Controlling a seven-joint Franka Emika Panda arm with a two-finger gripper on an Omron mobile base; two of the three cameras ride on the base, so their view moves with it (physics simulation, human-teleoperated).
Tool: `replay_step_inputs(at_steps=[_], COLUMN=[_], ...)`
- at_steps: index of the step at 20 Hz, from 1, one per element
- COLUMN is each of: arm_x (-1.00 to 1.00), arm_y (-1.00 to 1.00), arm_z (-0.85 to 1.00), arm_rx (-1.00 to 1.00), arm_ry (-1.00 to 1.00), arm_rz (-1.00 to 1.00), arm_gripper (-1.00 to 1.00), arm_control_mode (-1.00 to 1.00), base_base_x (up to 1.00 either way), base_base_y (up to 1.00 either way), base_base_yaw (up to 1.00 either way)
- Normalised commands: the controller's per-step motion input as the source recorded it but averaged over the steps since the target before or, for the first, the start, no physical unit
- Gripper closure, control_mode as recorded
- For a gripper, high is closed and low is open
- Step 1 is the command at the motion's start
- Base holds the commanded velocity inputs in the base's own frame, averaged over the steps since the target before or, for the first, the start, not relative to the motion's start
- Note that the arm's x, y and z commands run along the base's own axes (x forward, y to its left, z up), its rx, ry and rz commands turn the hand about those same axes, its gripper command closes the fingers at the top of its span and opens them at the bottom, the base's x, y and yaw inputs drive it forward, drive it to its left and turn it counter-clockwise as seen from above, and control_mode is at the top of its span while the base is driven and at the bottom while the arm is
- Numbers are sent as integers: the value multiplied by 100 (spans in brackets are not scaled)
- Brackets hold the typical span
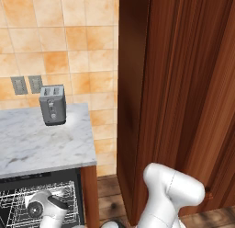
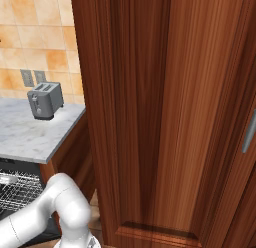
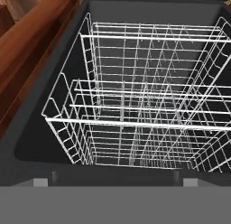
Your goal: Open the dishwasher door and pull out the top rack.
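Top rack (image 3: pixel 144 105) just ahead of claw (image 3: pixel 115 182), no contact.

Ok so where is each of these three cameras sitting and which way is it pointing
Left base view: behind the arm on its left, facing forward and down at the toaster, marble counter and top rack; white arm links lower right.
Right base view: behind on the right, facing the wooden cabinet; arm lower left.
Hand view: on the hand, looking down into the top rack.
Both base views share toaster, counter and rack.
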Motion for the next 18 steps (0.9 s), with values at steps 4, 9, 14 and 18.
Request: replay_step_inputs(at_steps=[4, 9, 14, 18], arm_x=[16, 19, 25, 34], arm_y=[25, 8, 0, 0], arm_z=[0, -1, -20, -36], arm_rx=[7, 16, 18, 10], arm_ry=[2, 9, 11, 6], arm_rz=[0, 0, 1, 5], arm_gripper=[-100, -100, -100, -100], arm_control_mode=[-100, -100, -100, -100], base_base_x=[0, 0, 0, 0], base_base_y=[0, 0, 0, 0], base_base_yaw=[0, 0, 0, 0])
